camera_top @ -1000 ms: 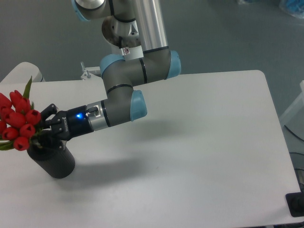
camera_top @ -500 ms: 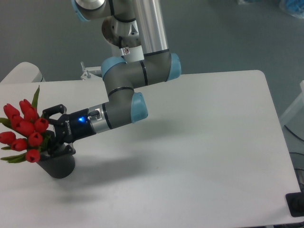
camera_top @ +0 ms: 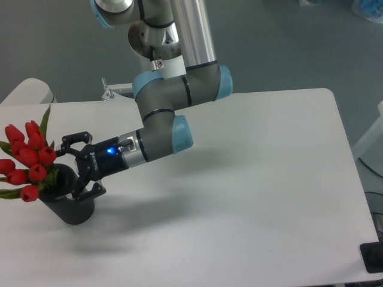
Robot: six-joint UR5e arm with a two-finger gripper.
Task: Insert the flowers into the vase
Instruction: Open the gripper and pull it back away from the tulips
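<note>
**A:** Camera view, the only one: where do the flowers [camera_top: 27, 158] sit relative to the gripper [camera_top: 76, 167]?

**B:** They're to the gripper's side away from the arm, at the far left edge of the table [camera_top: 251, 179]. The red buds lean out leftward over the rim of the vase [camera_top: 70, 206], and the stems run down into its bore, so the bunch's long axis tilts up and to the left instead of standing straight.

**A:** And the gripper itself?

**B:** It lies nearly level, pointing left toward the bunch, fingers spread wide apart, one above and one below. Nothing sits between them. The lower finger is close over the vase's rim; whether it touches, I cannot tell. The buds are just beside the fingertips, not within them.

**A:** So the flowers are in?

**B:** I'd judge so: the stems appear seated in the black vase, which stands upright at the table's left side, and the bunch holds itself up without support. What's left looks like backing the arm off to the right, along the gripper's own axis, without brushing the leaning blooms or nudging the vase.
</note>
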